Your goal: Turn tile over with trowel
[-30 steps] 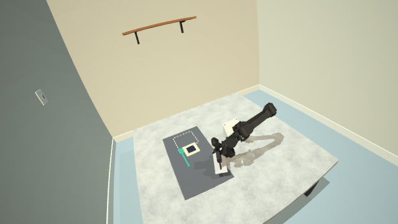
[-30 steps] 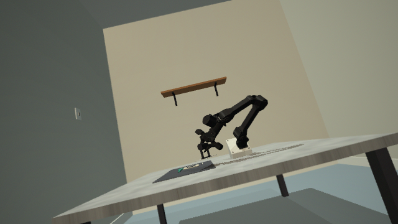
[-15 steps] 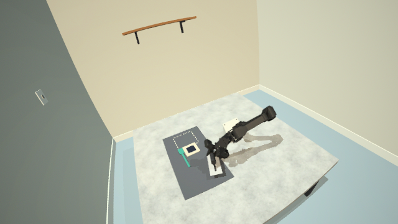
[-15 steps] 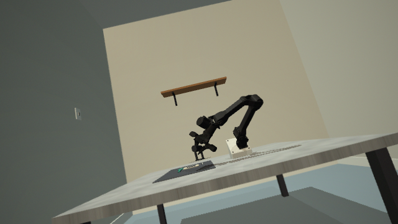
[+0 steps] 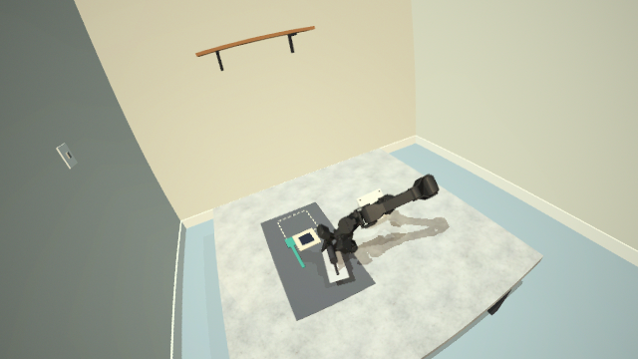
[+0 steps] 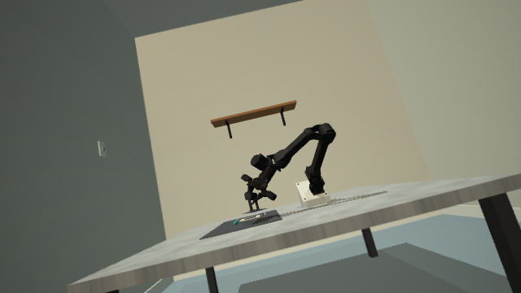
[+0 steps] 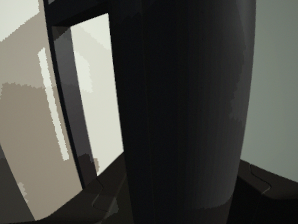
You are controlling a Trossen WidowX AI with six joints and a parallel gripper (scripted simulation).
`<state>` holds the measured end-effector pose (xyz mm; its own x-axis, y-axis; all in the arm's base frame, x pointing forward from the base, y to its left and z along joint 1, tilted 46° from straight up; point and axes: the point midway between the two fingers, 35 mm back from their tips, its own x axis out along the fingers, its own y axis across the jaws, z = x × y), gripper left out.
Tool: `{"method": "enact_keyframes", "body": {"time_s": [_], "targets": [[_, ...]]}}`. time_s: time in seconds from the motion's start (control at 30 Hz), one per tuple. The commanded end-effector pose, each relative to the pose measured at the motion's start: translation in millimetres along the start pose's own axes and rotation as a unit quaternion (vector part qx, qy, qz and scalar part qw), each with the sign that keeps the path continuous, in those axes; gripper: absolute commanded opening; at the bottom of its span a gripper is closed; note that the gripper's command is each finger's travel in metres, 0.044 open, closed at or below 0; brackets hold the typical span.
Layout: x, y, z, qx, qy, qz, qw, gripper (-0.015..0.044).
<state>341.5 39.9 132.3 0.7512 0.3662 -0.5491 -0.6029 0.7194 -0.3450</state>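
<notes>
The tile [image 5: 306,239] [image 6: 249,219] lies flat on the mat [image 5: 311,296], its dark marked square up. It is at the near end of the dashed outline [image 5: 292,216], whose near edge is hidden. My gripper [image 5: 335,259] [image 6: 254,205] is shut on the trowel [image 5: 344,276] [image 7: 185,110]. The trowel's flat white blade hangs above the mat with a shadow under it, in the top view on the near right side of the tile, apart from it. Its thick dark handle fills the middle of the wrist view; the fingers' hold on it is largely hidden.
A teal tool [image 5: 298,254] [image 6: 235,222] with a square head lies on the mat, its head against or close beside the tile's left edge. The white base block [image 5: 369,197] [image 6: 315,199] stands on the table [image 5: 424,299]. A wooden shelf [image 5: 256,41] hangs on the back wall.
</notes>
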Motion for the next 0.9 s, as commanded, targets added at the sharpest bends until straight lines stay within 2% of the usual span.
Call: {"method": "enact_keyframes", "body": {"time_s": [0.0,0.87], "targets": [[7.2,-10.8,-5.2,-0.010,-0.015,-0.005,1.000,0.0000],[39.9,-46.6,-45.2,-0.076,-0.099,-0.013,0.992,0.0000]]}}
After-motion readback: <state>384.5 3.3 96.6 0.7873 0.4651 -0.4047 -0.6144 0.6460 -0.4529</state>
